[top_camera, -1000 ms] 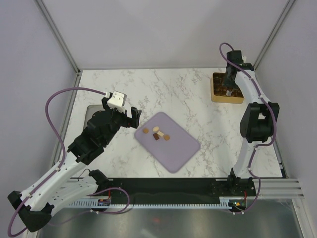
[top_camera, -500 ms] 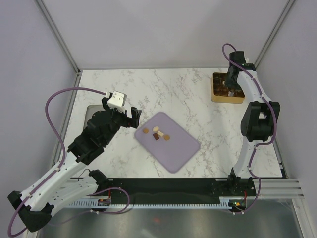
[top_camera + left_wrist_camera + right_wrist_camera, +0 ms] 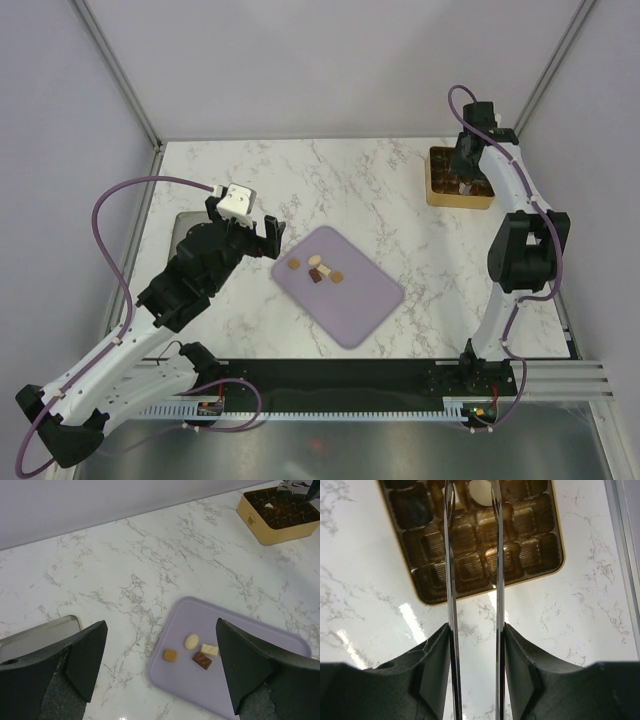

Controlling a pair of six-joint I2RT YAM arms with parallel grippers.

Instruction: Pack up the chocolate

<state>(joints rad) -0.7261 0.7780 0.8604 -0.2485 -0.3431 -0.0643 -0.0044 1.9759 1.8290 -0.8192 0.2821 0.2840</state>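
Observation:
Several chocolate pieces lie on the lilac mat (image 3: 352, 300): a caramel square (image 3: 170, 655), a cream oval (image 3: 192, 641), a white bar (image 3: 210, 650) and a dark bar (image 3: 202, 660). My left gripper (image 3: 160, 630) hovers wide open and empty just left of the mat (image 3: 250, 675). My right gripper (image 3: 463, 184) hangs over the gold tray (image 3: 433, 182) at the back right. In the right wrist view its thin blades stand apart with nothing between them (image 3: 471, 495). A cream-white piece (image 3: 480, 489) sits in a tray compartment beyond the blades.
A flat metal tray (image 3: 35, 637) lies on the marble under my left arm. The gold tray (image 3: 485, 592) sits close to the table's right rail (image 3: 625, 540). Lilac walls close off the back and sides.
The right gripper's blades have spread wider over the gold tray and the wrist has shifted slightly. The left arm and the pieces on the mat have not moved.

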